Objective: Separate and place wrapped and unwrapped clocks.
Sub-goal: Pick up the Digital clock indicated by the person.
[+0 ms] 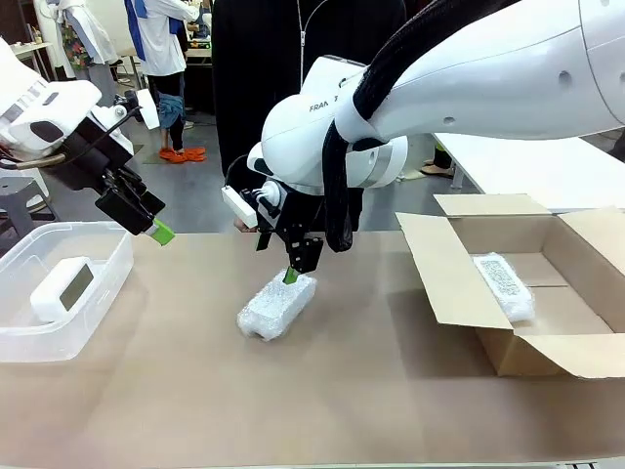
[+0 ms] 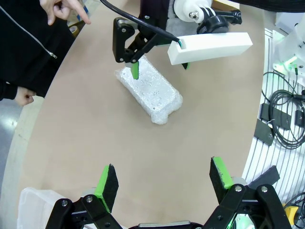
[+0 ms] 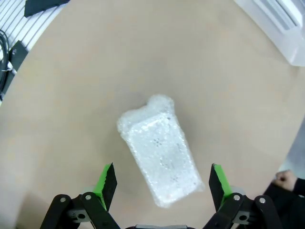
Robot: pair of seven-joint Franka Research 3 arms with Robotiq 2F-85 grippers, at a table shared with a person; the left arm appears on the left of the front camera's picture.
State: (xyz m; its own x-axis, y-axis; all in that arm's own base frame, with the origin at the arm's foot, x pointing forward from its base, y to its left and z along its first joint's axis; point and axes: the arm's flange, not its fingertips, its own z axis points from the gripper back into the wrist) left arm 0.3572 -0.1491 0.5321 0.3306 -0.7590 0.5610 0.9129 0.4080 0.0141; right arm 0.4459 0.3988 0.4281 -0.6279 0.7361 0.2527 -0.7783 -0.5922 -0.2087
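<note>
The right gripper (image 3: 159, 183) stands with its fingers wide, empty, poised above the wrapped clock (image 3: 161, 155) lying on the desk (image 1: 322, 391). The near end of the bundle sits between the two green pads, skewed to their line.

Risk, as judged: a closure on this skew could bite across a corner. Bubble wrap is soft, slick and yielding, so the bundle may rotate or squirt out.

The left gripper (image 2: 164, 183) also has its fingers wide and empty, well short of the bundle. A second wrapped clock (image 1: 505, 285) rests in the open cardboard box (image 1: 459, 293). The bare clock (image 1: 62, 289), smooth white with rounded corners and a grey face, lies in the clear plastic bin (image 1: 59, 342).
</note>
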